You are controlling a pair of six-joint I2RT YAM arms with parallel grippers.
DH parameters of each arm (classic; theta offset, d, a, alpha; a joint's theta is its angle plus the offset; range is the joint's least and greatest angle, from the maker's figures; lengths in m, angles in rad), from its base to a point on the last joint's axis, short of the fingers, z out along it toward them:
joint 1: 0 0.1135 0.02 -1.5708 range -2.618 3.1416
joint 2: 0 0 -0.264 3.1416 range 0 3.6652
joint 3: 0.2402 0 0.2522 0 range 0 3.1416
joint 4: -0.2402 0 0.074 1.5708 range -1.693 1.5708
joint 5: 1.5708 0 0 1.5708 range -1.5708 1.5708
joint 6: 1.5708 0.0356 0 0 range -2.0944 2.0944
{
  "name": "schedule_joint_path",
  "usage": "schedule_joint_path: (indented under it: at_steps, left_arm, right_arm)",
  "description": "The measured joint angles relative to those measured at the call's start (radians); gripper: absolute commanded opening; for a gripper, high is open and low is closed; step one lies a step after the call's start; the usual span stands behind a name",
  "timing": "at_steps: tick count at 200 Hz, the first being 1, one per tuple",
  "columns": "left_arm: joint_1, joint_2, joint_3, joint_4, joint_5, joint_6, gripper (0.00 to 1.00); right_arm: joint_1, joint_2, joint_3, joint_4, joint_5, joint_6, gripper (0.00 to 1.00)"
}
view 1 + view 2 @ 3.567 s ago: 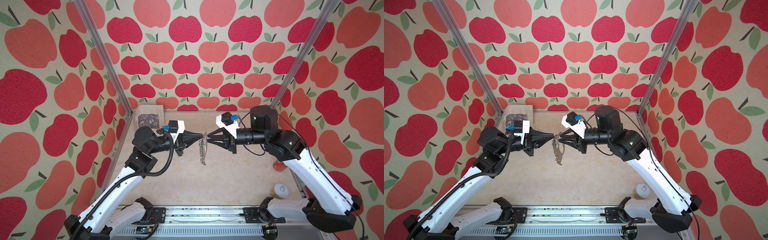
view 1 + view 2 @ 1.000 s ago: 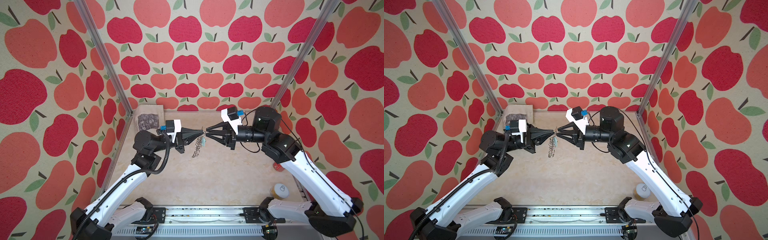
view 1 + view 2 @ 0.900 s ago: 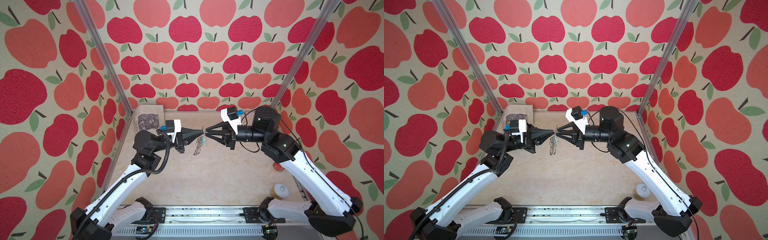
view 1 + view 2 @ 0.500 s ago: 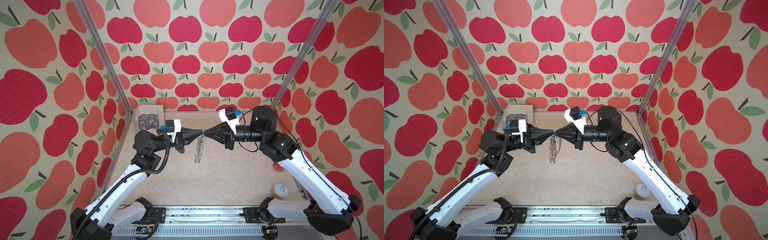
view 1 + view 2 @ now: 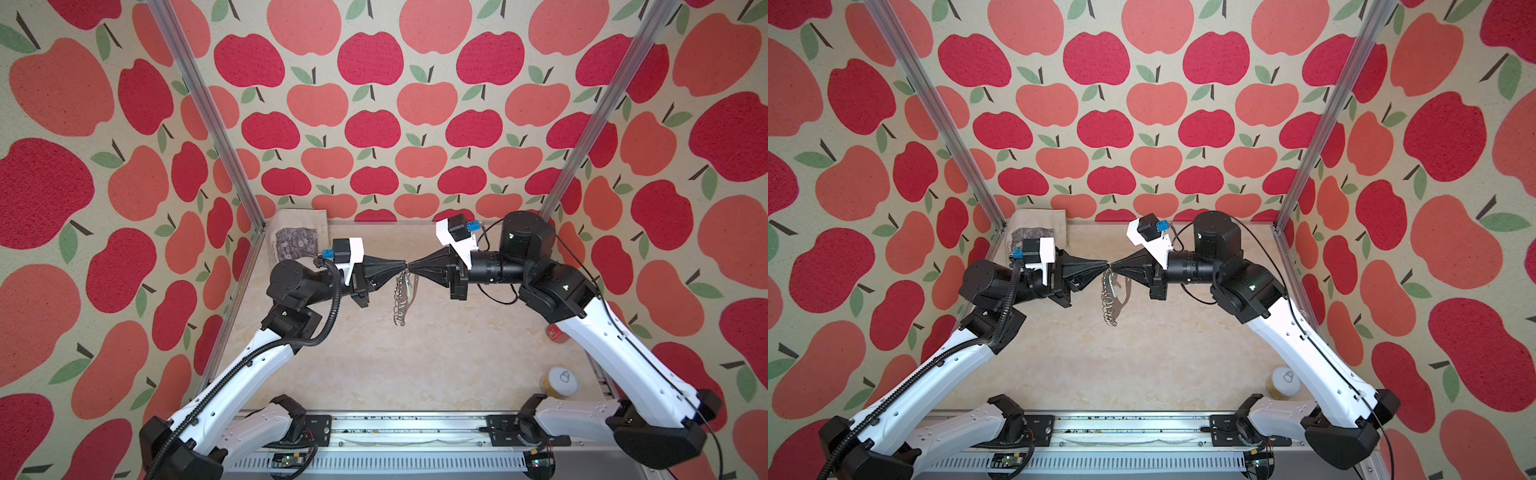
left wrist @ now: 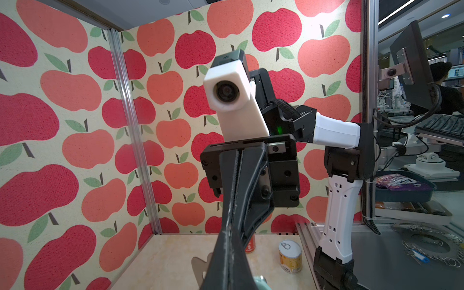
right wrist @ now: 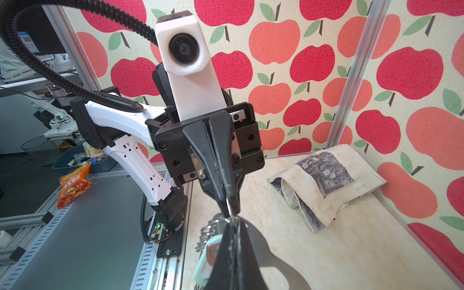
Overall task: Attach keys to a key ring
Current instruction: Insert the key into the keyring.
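While aloft, one key ring (image 5: pixel 1109 302)

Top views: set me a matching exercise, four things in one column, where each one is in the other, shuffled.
Things:
1. key ring
2. folded cloth
3. yellow can
4. red can

Places:
a. far left corner
b. right side, nearest the front
c. hanging in mid-air, centre
d. right side, farther back, partly hidden

Pairs: 1-c; 2-a; 3-b; 4-d
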Motion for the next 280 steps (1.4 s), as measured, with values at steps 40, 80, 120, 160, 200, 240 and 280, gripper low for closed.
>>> schedule_joint_path:
  at_steps: [40,80,120,160,200,240,280]
  left_arm:
    - [0.0,-0.058,0.026,-0.22,-0.034,0.085,0.4]
    - [0.0,-0.08,0.15,-0.515,-0.076,0.214,0.41]
    - [-0.003,-0.036,0.29,-0.742,-0.075,0.316,0.37]
    - [-0.023,0.027,0.338,-0.89,-0.071,0.376,0.32]
    - [-0.03,0.043,0.339,-0.953,-0.069,0.394,0.27]
    - [-0.039,0.043,0.339,-0.961,-0.067,0.401,0.21]
    - [-0.047,0.045,0.339,-0.961,-0.067,0.401,0.14]
  right_arm:
    - [0.002,0.051,0.138,-0.217,0.032,-0.082,0.0]
    - [0.005,0.119,0.276,-0.426,0.064,-0.164,0.0]
    - [0.04,0.2,0.373,-0.585,0.119,-0.229,0.0]
    - [0.061,0.25,0.428,-0.67,0.149,-0.265,0.0]
    - [0.069,0.264,0.455,-0.704,0.156,-0.28,0.0]
    - [0.074,0.265,0.457,-0.71,0.159,-0.288,0.0]
    - [0.074,0.265,0.457,-0.712,0.159,-0.288,0.0]
